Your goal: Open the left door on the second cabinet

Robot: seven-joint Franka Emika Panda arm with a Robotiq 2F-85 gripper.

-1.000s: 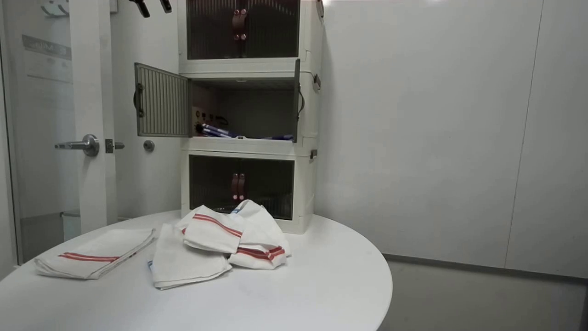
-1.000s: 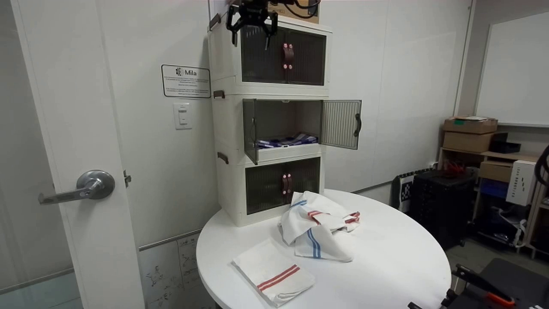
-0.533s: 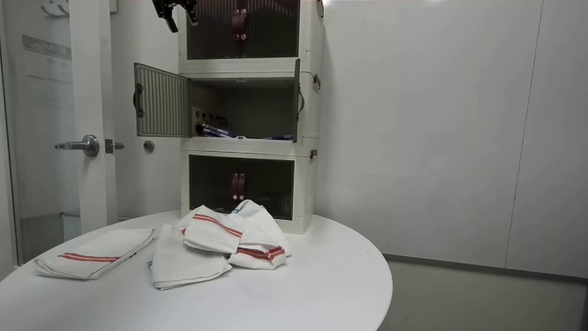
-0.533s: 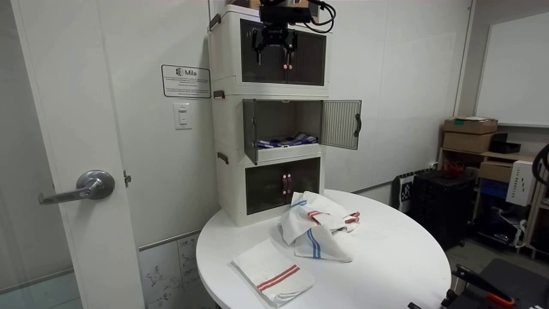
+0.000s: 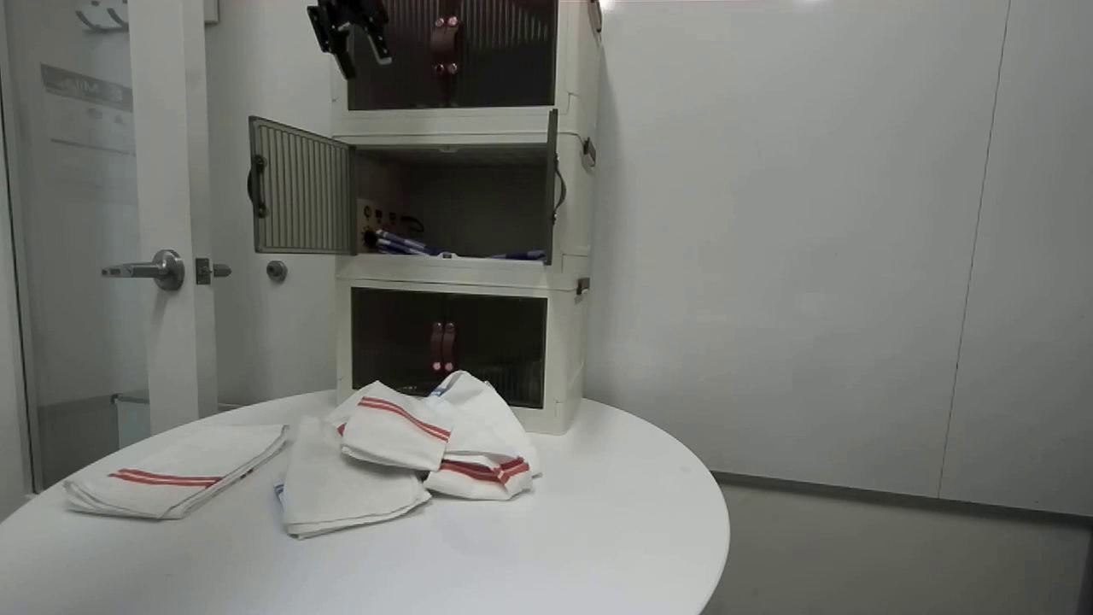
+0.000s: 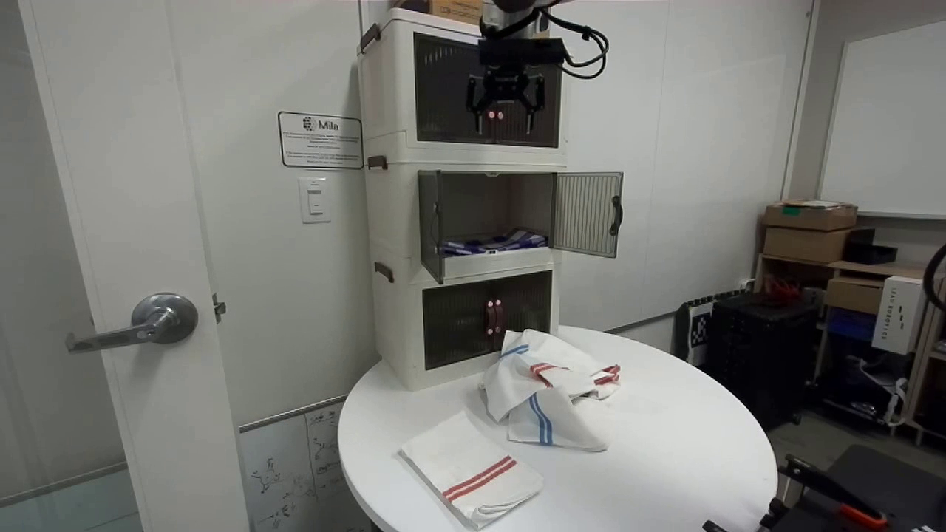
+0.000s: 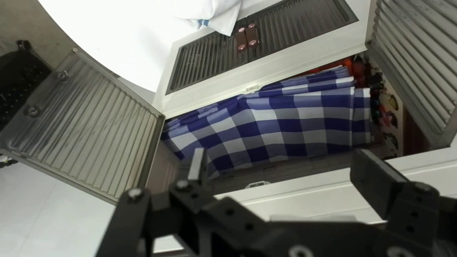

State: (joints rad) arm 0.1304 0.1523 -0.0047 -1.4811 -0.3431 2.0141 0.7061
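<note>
From where I stand, the left door (image 5: 303,190) of the 2nd cabinet (image 5: 448,270), the middle of 3 stacked, is wide open: a squarish, ribbed pane, smoky grey and see-through, with a dark arched handle (image 5: 260,186) near its free edge. In an exterior view that left door (image 6: 431,236) shows almost edge-on, jutting forward. The right door (image 6: 589,214) is out too, and between those 2 a folded blue-and-white checked cloth (image 7: 285,121) lies inside. Above, the gripper (image 6: 505,124) hangs in front of the top cabinet (image 6: 384,89), its jaws spread wide, nothing held between them.
</note>
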